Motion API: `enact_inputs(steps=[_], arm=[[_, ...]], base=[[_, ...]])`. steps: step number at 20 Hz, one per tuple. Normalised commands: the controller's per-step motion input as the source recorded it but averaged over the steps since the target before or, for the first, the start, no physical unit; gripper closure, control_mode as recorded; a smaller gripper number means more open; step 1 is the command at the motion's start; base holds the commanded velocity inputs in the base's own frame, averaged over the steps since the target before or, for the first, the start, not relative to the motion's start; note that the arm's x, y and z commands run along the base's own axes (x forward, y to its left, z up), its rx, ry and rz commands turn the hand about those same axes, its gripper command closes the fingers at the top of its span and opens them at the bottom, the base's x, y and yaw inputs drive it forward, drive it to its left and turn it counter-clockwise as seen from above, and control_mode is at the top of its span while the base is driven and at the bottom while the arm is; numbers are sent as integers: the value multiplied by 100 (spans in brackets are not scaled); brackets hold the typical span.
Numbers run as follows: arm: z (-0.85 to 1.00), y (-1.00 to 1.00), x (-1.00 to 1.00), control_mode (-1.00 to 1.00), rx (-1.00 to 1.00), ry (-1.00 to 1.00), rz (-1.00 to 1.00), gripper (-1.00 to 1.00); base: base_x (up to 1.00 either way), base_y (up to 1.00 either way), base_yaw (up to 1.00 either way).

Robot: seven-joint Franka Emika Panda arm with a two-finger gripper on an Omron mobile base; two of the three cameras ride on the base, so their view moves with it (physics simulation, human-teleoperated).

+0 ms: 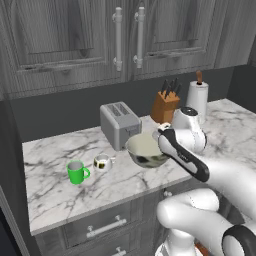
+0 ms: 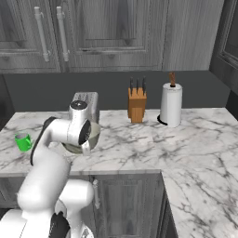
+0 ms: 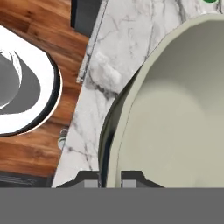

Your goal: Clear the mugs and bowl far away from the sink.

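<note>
Now the fingers [image 3: 110, 178] are clamped on the rim of the bowl [image 1: 143, 150], one tip on the outside wall and one on the pale inside, as the hand view shows. The bowl is held tilted just above the marble counter [image 1: 55, 185], just in front of the toaster [image 1: 119, 123] and close to the front edge. The whitish mug [image 1: 102, 162] stands near it on its left, and the green mug [image 1: 76, 172] a little further left, both upright. The sink is not in these pictures, so I cannot say on which side it lies.

I judge that the step in hand is to set the bowl down and let it go. To do this well, the grip should remain firm, because a wide bowl held at one point of the rim will want to tip down on its far side. It should be lowered gently, until the bottom rests on the counter. The path should pass clear of the toaster, the knife block [image 1: 164, 106] and the paper towel roll [image 1: 197, 100]. Set-down should be flat and well inside the counter edge, and the fingers should part only when the bowl rests.
</note>
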Motion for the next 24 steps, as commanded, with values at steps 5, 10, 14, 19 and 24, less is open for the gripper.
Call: enact_inputs(steps=[5,10,14,19,24], arm=[[-50,0,81,-100,0,1,8,100],[-53,2,64,-100,-2,0,7,100],[-49,0,50,-100,-2,0,7,100],[-29,2,9,-100,-1,0,10,-100],[-1,6,-8,-100,0,0,13,-100]], base=[[0,0,0],[0,0,0],[0,0,0],[0,0,0],[0,0,0]])
